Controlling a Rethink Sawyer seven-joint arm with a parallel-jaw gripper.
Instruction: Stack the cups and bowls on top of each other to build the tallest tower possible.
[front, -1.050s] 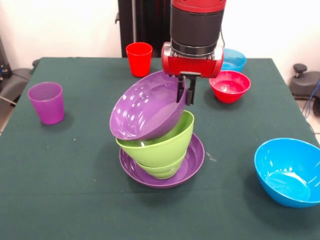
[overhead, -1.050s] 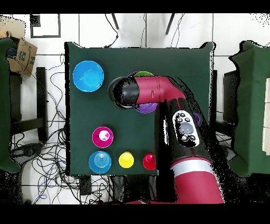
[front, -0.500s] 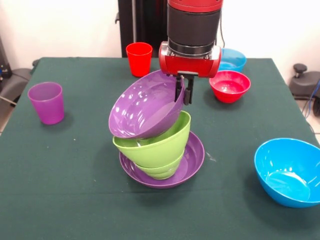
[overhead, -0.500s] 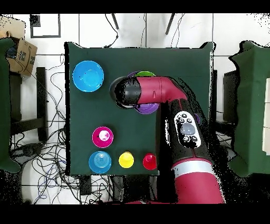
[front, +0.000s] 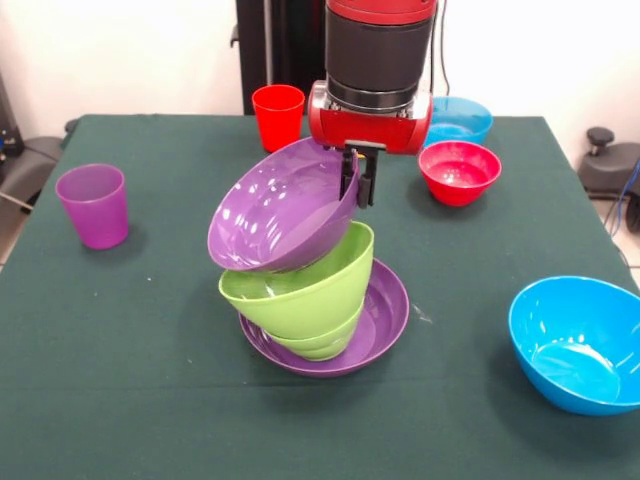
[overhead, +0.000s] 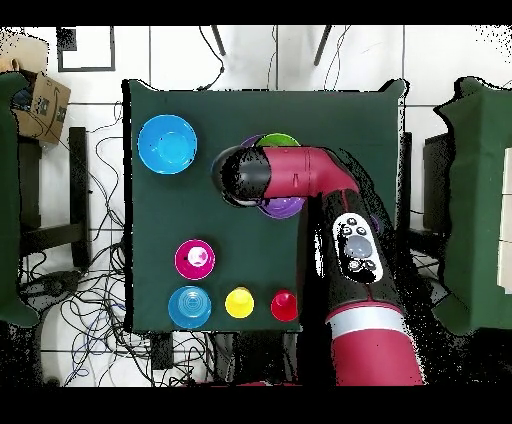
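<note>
Centrally on the bench (front: 120, 330), gripper (front: 358, 178) clamped on rim of tilted purple bowl (front: 275, 215), which leans on lime green bowl (front: 300, 292) nested in flat purple bowl (front: 385, 310).

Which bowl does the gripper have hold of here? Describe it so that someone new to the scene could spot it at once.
Start at the heap of bowls in the middle of the green table. The top purple bowl sits tilted on the lime green bowl, with the gripper clamped on its raised rim. The other purple bowl lies flat at the bottom.
</note>
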